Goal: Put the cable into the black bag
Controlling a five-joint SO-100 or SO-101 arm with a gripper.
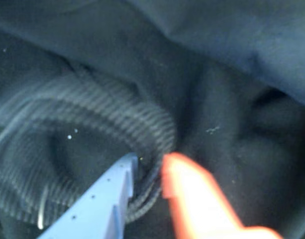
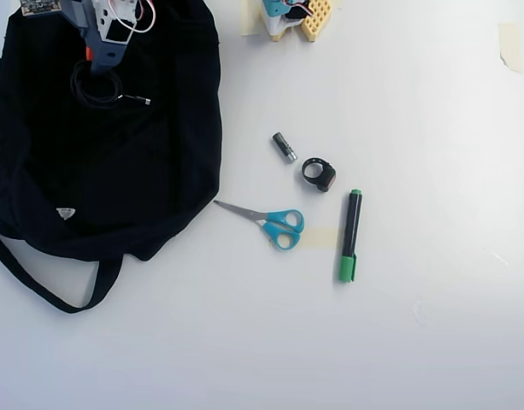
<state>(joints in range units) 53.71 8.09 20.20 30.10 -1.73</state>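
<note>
My pincer (image 1: 151,167) is closed on a strand of the cable (image 2: 97,85), whose coil lies in the black bag (image 2: 142,162) near its top edge in the overhead view. Judged status: transport complete, release pending. The coil sits inside the opening; the wrist view is blurred.

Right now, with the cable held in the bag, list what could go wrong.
1. The gripper pinches only one edge of the coil, so loops could slip or unwind.
2. The plug end sticks out and might snag on fabric.
</note>
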